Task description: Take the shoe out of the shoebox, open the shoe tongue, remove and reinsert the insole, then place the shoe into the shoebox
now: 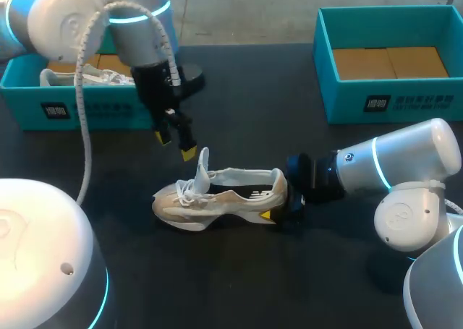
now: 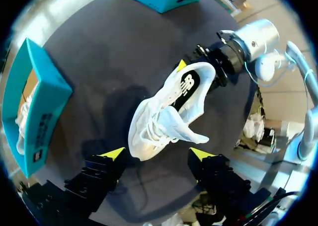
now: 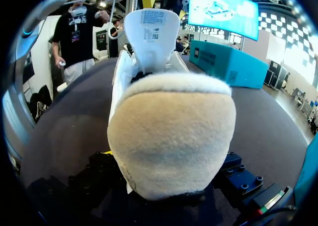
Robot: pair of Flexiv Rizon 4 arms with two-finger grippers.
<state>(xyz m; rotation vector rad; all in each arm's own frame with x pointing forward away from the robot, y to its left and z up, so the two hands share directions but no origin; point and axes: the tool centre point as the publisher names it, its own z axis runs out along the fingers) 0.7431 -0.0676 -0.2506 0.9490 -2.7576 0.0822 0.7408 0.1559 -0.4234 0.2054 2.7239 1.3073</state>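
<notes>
One shoe (image 1: 224, 197) out on table (image 1: 239, 112) at frame centre, tongue (image 1: 203, 163) up, heel (image 1: 277, 184) clamped in right gripper (image 1: 283, 207); left gripper (image 1: 176, 145) wide just above tongue; insole removal likely next, calling for a narrowed reach down into the shoe.

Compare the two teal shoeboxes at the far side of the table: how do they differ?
The left shoebox holds a white shoe; the right shoebox shows only its brown cardboard floor. The left arm hides part of the left shoebox in the head view, while the right shoebox stands uncovered. Both are teal, open-topped and carry a label on the front wall.
</notes>
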